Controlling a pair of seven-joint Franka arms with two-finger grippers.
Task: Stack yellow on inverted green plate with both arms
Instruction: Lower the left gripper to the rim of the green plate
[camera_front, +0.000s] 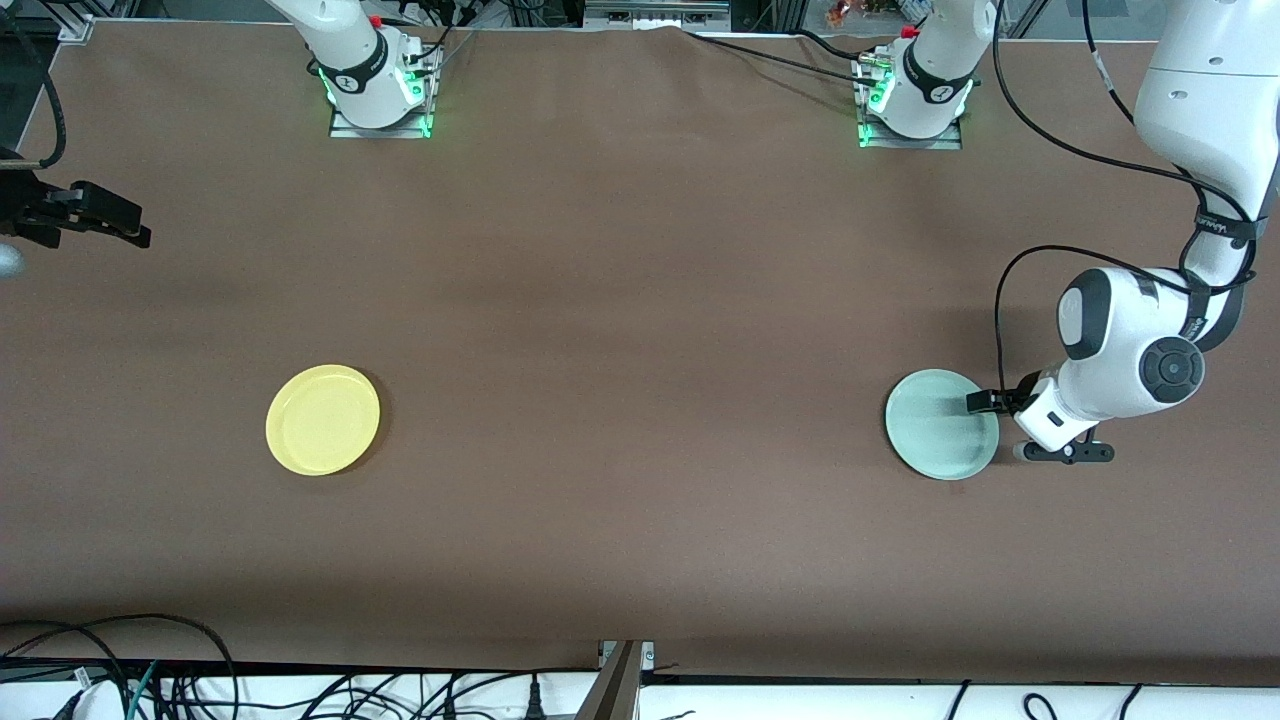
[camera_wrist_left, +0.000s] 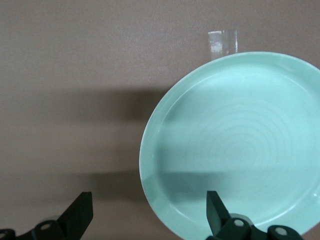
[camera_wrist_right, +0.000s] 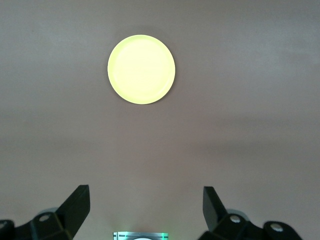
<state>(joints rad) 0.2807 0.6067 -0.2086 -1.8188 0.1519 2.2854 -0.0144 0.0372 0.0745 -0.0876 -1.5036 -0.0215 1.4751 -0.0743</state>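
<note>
1. Green plate (camera_front: 938, 425) sits rim up on the brown table (camera_front: 640, 330), toward the left arm's end.
2. Left gripper (camera_front: 985, 402) is low at the green plate's edge; fingers (camera_wrist_left: 216, 210) spread apart, one over the rim, nothing gripped.
3. Yellow plate (camera_front: 322, 419) lies well apart from the green plate, toward the right arm's end, rim up.
4. Right gripper (camera_front: 95, 215) waits high, well away from the green plate, fingers (camera_wrist_right: 212, 202) apart, empty.

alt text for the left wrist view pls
The pale green plate lies right side up on the brown table, filling much of the view. The open left gripper hangs low over the plate's edge, one black fingertip over its rim and the other over bare table.
</note>
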